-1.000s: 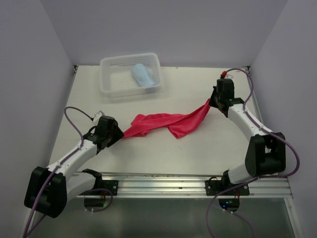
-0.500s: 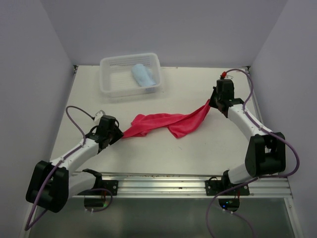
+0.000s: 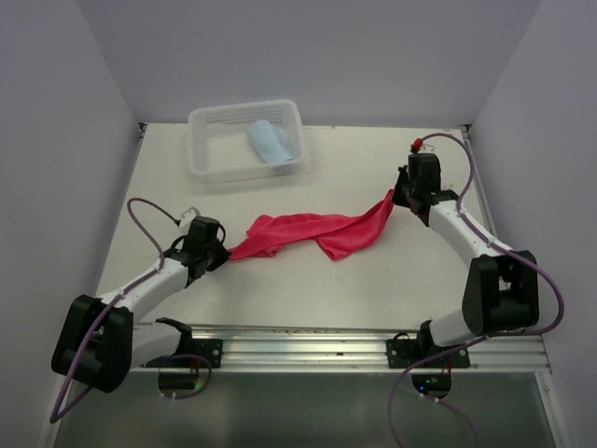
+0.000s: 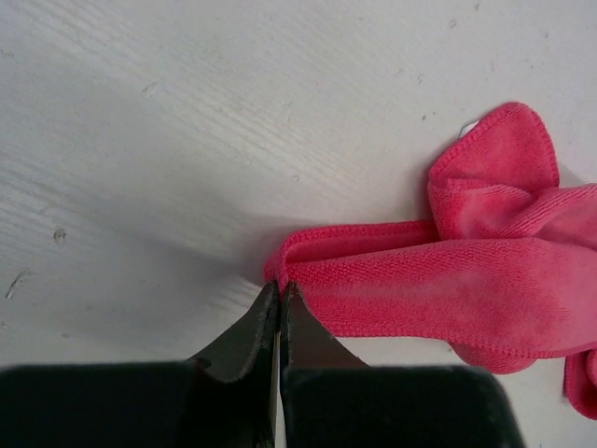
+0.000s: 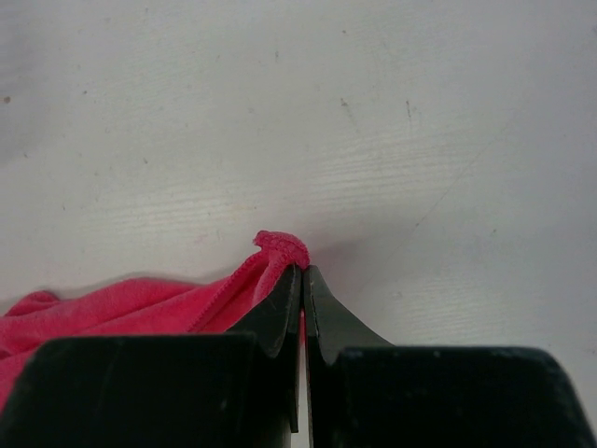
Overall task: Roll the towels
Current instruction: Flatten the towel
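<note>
The pinkish-red towel (image 3: 308, 231) lies stretched and bunched across the middle of the table between both arms. My left gripper (image 3: 222, 253) sits at its left end; in the left wrist view the jaws (image 4: 280, 285) are shut, with their tips pinching the folded corner of the towel (image 4: 448, 289). My right gripper (image 3: 396, 196) holds the towel's far right corner slightly raised. In the right wrist view that gripper (image 5: 302, 269) is shut with red cloth (image 5: 112, 308) showing between the fingers. The light blue towel (image 3: 270, 142) lies rolled inside the basket.
The clear plastic basket (image 3: 210, 168) stands at the back left of the table. White walls close in the left, right and back sides. A metal rail (image 3: 308, 341) runs along the near edge between the arm bases.
My left gripper has closed from open onto the towel's left corner and shifted slightly. The right gripper has kept its hold, nudging a little toward the front.
</note>
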You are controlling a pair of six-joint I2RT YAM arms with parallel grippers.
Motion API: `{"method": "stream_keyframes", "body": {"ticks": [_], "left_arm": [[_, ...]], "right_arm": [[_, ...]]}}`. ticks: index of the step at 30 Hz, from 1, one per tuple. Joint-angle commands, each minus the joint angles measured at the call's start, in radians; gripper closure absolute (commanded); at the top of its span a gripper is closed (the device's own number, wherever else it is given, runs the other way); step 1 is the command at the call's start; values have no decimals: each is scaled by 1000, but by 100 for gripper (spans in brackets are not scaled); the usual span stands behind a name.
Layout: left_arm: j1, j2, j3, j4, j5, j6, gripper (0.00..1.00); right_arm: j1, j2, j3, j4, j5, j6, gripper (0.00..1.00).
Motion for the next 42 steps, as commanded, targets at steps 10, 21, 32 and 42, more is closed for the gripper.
{"method": "stream_keyframes", "body": {"ticks": [10, 21, 32, 42], "left_arm": [[252, 55, 301, 5, 125, 155, 100], [384, 58, 286, 23, 273, 195, 100], [395, 65, 212, 83, 360, 209, 100], [395, 59, 224, 81, 408, 232, 100]], "right_arm": [[60, -207, -139, 209, -280, -346, 98], [212, -332, -87, -229, -705, -835, 66], [263, -331, -15, -231, -44, -431, 49], [162, -386, -289, -110, -55, 613, 56]]}}
